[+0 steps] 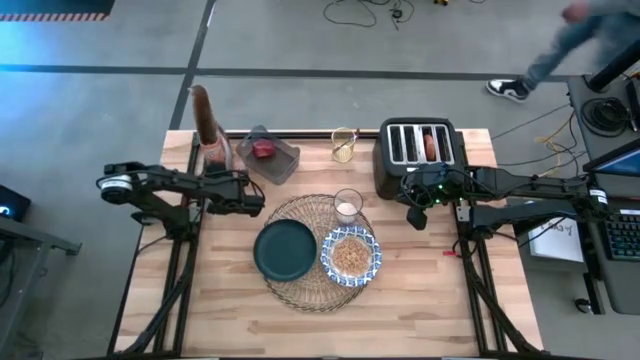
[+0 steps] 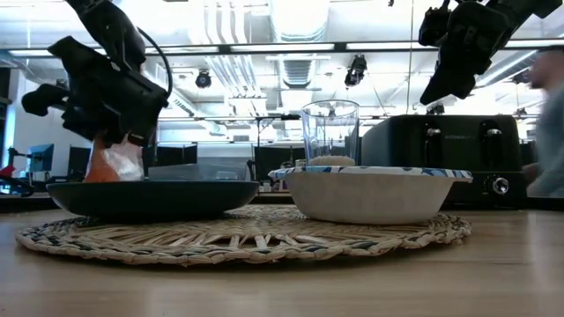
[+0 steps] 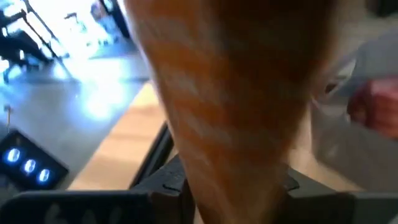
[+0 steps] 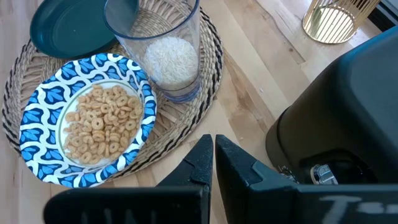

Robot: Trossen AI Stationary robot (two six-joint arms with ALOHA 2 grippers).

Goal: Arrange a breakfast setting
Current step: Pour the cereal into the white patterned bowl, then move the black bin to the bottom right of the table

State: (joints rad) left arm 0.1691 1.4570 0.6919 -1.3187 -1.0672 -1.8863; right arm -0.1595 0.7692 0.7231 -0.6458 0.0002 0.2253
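So the left arm reaches in sideways from the table's left edge, and the left gripper (image 1: 252,195) hangs above the wood just left of the straw placemat (image 1: 300,288); its fingers are slightly parted, and an orange-brown blur fills its wrist cam. The right gripper (image 1: 416,212) hovers in front of the black toaster (image 1: 418,152), fingers pinched together on nothing. On the mat: teal plate (image 1: 285,249), patterned bowl (image 1: 350,255) full of cereal rings, and the clear glass (image 1: 347,206) at the back.
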